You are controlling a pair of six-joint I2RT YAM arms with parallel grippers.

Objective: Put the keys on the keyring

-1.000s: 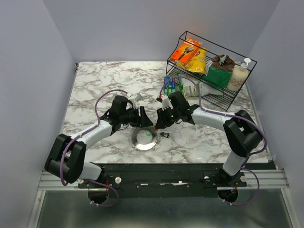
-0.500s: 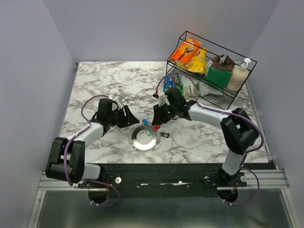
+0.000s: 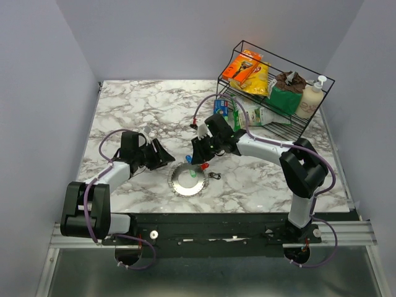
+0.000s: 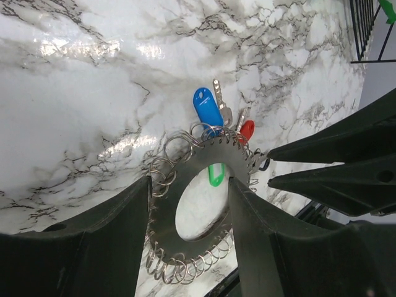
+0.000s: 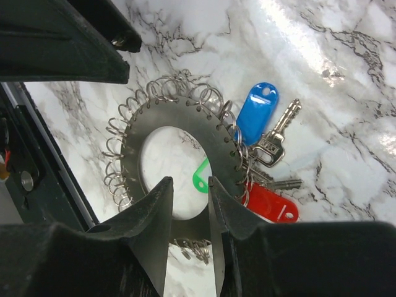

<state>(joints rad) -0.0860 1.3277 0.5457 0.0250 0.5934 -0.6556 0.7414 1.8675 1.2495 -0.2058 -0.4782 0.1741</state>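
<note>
Two tagged keys [image 5: 278, 139], blue and red, lie touching the keyring [image 5: 185, 113], flat on the table [image 5: 346, 74] just under my right gripper [image 5: 190, 185], whose jaws are narrowly parted and empty. My left gripper [image 4: 189, 180] hovers spread and empty above the ring's other side. I judge this the approach, and next I must steady the ring for threading.

Keyring [image 5: 180, 116]: dull grey metal disc, edged with bright wire loops. Keys [image 5: 278, 139]: polished silvery metal. Blue tag [image 5: 255, 113], red tag [image 5: 270, 204], green tag [image 5: 200, 177]: smooth glossy plastic. Tabletop [image 5: 346, 93]: marble-patterned, glossy; glare is reflected.
</note>
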